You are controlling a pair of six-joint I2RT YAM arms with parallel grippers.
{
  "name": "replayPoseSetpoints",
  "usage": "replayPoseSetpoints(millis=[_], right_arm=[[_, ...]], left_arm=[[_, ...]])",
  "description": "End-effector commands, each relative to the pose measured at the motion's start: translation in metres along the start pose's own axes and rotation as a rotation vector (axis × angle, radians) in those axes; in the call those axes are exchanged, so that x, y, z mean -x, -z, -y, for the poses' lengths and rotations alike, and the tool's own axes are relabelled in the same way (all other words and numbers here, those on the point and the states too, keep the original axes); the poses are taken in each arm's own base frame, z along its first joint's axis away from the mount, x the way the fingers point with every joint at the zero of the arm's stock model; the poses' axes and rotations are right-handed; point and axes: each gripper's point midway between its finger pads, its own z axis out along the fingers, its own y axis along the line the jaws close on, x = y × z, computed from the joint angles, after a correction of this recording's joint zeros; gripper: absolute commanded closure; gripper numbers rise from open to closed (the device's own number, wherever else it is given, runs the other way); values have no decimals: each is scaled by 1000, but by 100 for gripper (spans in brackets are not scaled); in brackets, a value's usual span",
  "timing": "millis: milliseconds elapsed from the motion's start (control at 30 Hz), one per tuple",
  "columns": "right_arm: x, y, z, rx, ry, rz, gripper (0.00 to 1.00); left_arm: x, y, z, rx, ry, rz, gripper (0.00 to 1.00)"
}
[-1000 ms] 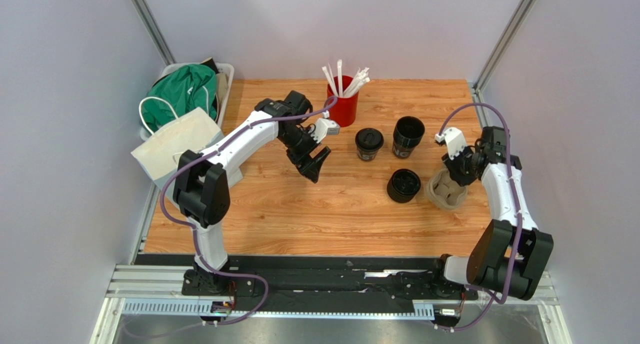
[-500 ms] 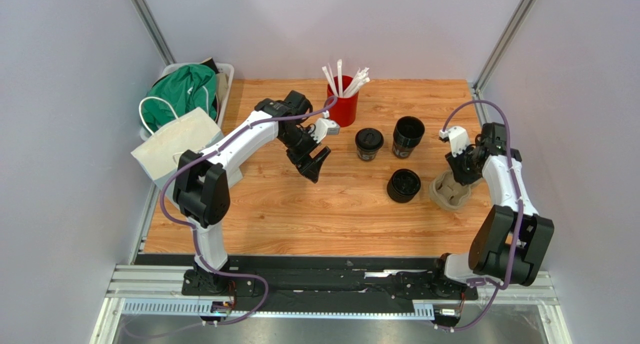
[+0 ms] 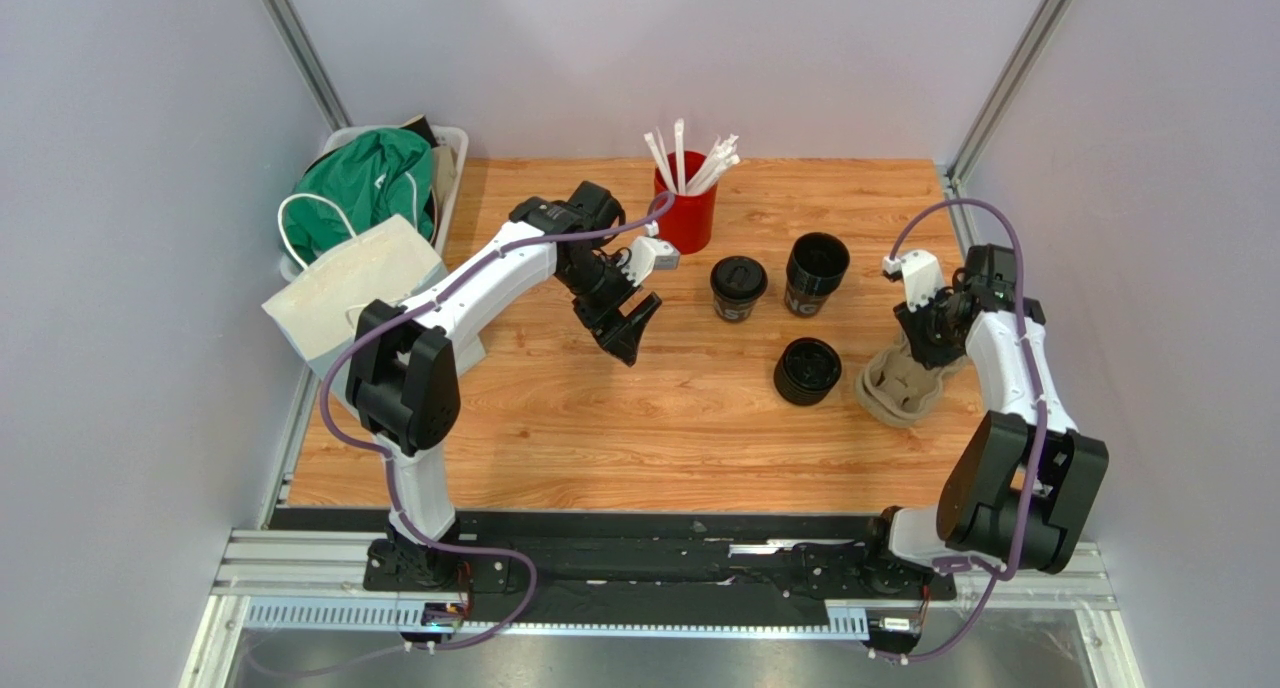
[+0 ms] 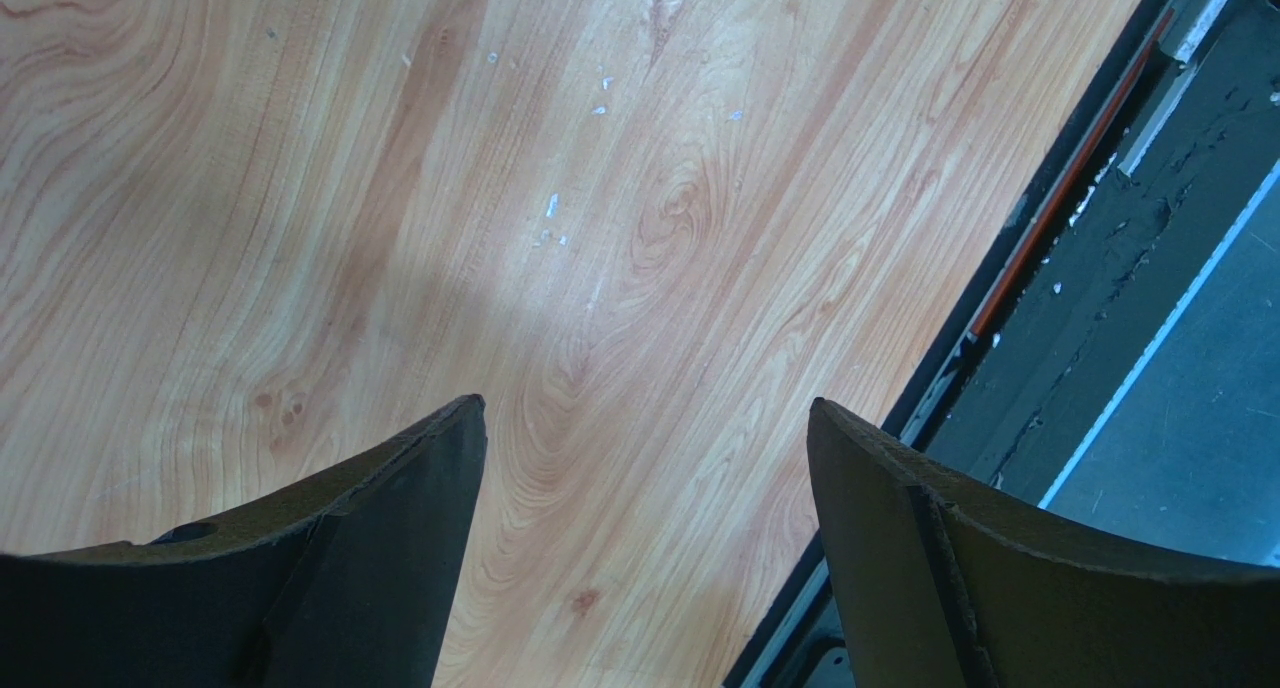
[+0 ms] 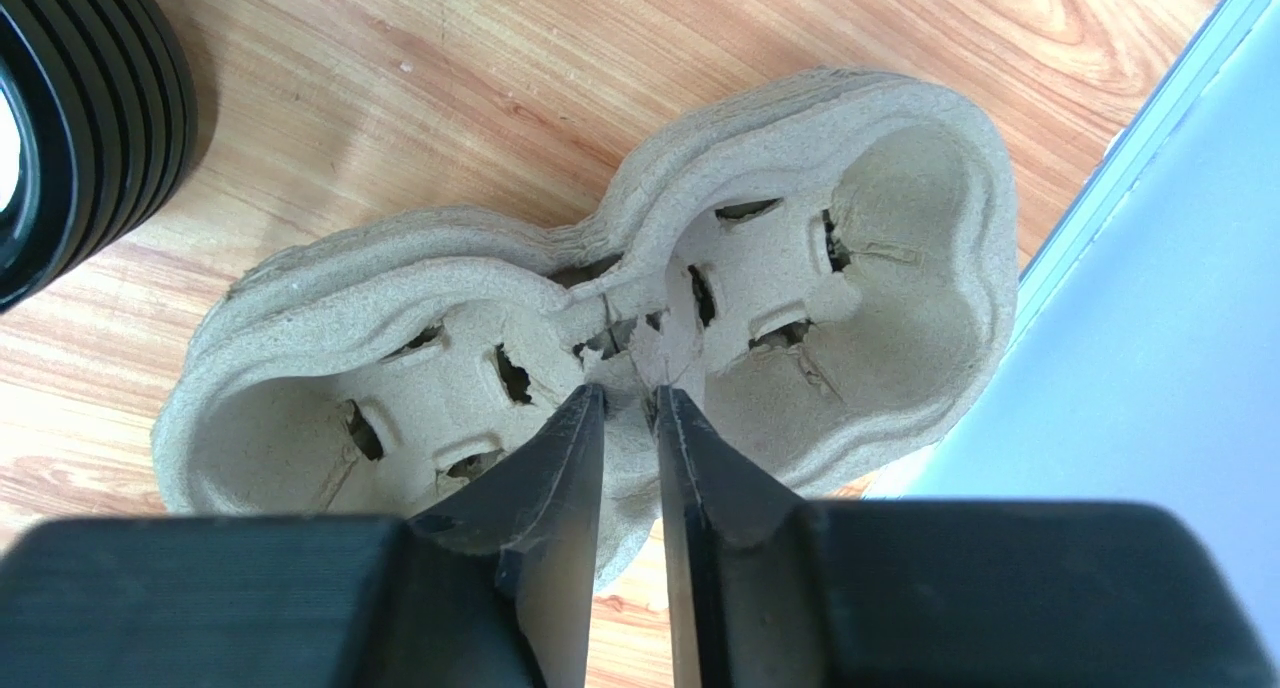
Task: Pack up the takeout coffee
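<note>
Our right fingers (image 5: 559, 471) are almost closed and pinch the middle ridge of the stacked brown carriers (image 5: 902, 193). Our left fingers (image 4: 398, 531) are wide apart above the tabletop (image 4: 451, 193), holding nothing. The two black cups (image 3: 738, 286) and the stack of black lids are on the tabletop between the arms, outside the brown carriers.

Two black cups (image 3: 738, 286) and a stack of black lids are counted on the bench (image 3: 601, 433), besides one red cup (image 3: 685, 220) of white straws (image 3: 679, 151), one stack of pulp carriers (image 3: 899, 388), one white bag (image 3: 353, 286) and one bin (image 3: 452, 151).
</note>
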Motion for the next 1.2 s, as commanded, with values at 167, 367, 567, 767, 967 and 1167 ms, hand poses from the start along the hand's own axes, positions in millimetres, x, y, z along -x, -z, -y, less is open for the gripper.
replayPoseSetpoints(millis=[167,367,567,767,967,1167], right_arm=[[12,14,15,-64,13,64,62],[6,9,12,-34,15,64,45],[-3,-5,7,33,14,51,47],[-6,-12,3,85,16,61,50],[1,-5,0,100,20,102,68],[7,7,0,85,32,127,77]], left_arm=[[6,2,2,0,-19,18,14],[6,1,1,3,-17,13,14],[6,0,1,1,-16,13,13],[6,0,0,4,-16,11,14],[4,-3,-1,1,-11,2,14],[3,-5,-2,-2,-8,-2,14]])
